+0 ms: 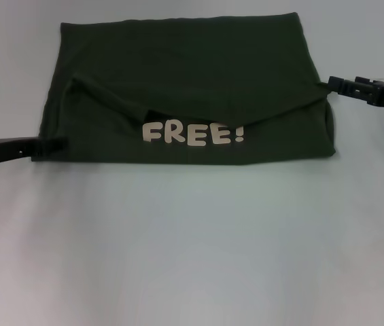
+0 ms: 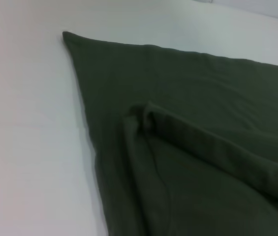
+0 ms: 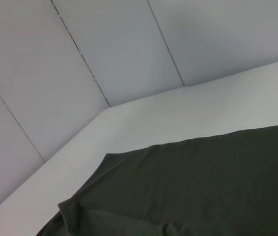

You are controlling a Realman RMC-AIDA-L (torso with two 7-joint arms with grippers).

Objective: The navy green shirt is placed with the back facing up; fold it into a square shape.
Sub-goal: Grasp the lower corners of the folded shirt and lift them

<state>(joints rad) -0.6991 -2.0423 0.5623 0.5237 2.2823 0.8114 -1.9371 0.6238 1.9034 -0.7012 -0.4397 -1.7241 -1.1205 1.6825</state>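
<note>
Shirt [image 1: 198,75] first: the navy green shirt lies spread on the white table [image 1: 192,258], already doubled over partway, a folded flap sagging across its middle so that pale "FREE!" lettering [image 1: 195,134] shows along the near edge. So it does carry a print, though the task never mentions one.

My left pincer [image 1: 59,143] sits at the shirt's near left corner, low on the table; my right pincer [image 1: 329,84] is over the cloth at its right edge, farther back. I cannot tell whether either one is pinching fabric or standing wide; the fingers are not clear in any view.

My worry is the uneven fold. The flap's edge runs crooked, dipping toward the lettering, and if I pull the two sides unequally the soft cloth will likely skew further or bunch, spoiling the square. A weak pinch could also let a corner slip out mid-lift.

The left wrist view shows the rolled ridge [image 2: 212,147] of that flap close up. The right wrist view shows flat cloth, part of the fold at the bottom, and wall panels [image 3: 129,49] behind.
</note>
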